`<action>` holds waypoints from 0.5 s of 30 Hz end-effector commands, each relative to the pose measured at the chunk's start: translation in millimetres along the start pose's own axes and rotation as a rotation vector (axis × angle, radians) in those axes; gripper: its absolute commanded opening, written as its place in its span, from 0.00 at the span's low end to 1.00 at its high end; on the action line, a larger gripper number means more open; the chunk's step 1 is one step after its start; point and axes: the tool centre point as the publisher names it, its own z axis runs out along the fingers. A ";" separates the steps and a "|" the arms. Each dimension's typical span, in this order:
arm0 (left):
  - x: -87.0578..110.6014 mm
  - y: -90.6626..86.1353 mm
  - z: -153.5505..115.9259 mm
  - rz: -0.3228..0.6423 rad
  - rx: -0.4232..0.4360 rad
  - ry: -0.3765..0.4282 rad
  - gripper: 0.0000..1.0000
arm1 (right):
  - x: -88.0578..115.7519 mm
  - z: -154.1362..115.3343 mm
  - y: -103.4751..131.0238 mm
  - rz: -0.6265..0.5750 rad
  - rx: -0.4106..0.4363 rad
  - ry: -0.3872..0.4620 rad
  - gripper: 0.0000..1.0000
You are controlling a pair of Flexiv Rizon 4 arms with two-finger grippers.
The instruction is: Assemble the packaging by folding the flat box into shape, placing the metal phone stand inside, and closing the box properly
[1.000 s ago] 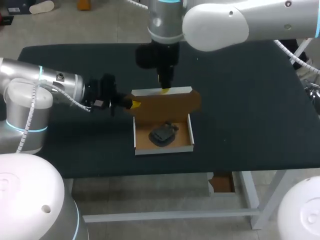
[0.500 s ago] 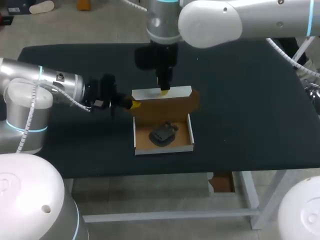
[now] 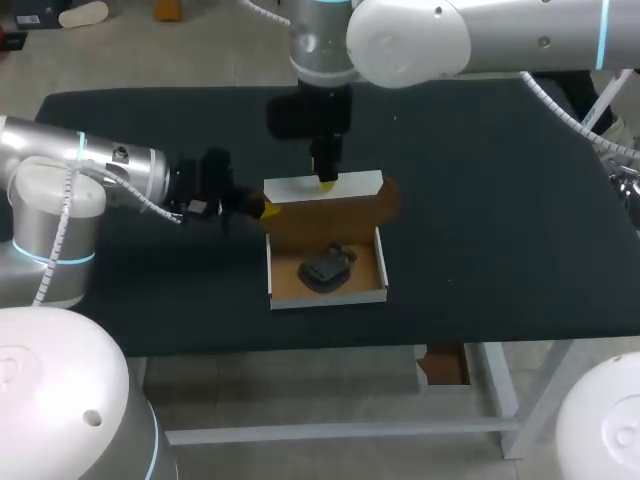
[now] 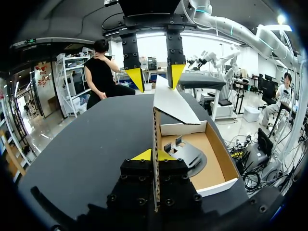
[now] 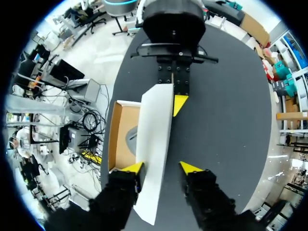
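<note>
The cardboard box (image 3: 378, 292) lies open at mid-table, with the dark metal phone stand (image 3: 326, 268) inside on its brown floor. Its lid (image 3: 325, 187) stands raised at the far side, white face outward. My left gripper (image 3: 268, 208) is shut on the lid's left edge; in the left wrist view the cardboard edge runs up between its fingers (image 4: 154, 155), with the stand (image 4: 185, 153) beside it. My right gripper (image 3: 326, 182) hangs open over the lid's top edge. In the right wrist view the white lid (image 5: 154, 139) passes between its fingers (image 5: 161, 167), close to one fingertip.
The black table (image 3: 500, 200) stretches wide to the right of the box and toward the front edge. My left arm (image 3: 90, 180) lies low along the table's left side. The right arm (image 3: 420, 40) reaches in over the far edge.
More of the lid's white outer face shows now, so it has tipped a little. The right arm has shifted slightly left. The left arm has kept still.
</note>
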 end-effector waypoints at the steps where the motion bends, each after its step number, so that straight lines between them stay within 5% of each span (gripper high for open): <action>1: 0.5 -0.2 0.6 0.001 0.001 0.000 0.00 | -6.4 6.3 4.8 -0.004 0.008 0.021 0.47; 8: 0.5 -0.2 0.6 0.001 0.001 0.000 0.00 | -8.7 9.9 5.5 -0.007 0.013 0.036 0.37; 11: 0.5 -0.2 0.6 0.001 0.001 0.000 0.00 | -9.4 11.6 5.6 -0.006 0.017 0.042 0.24; 13: 0.5 -0.2 0.6 0.001 0.001 0.000 0.00 | -10.0 12.7 5.7 -0.006 0.018 0.044 0.01; 15: 0.5 -0.2 0.6 0.001 0.001 0.000 0.00 | -10.3 13.7 5.7 -0.005 0.019 0.047 0.00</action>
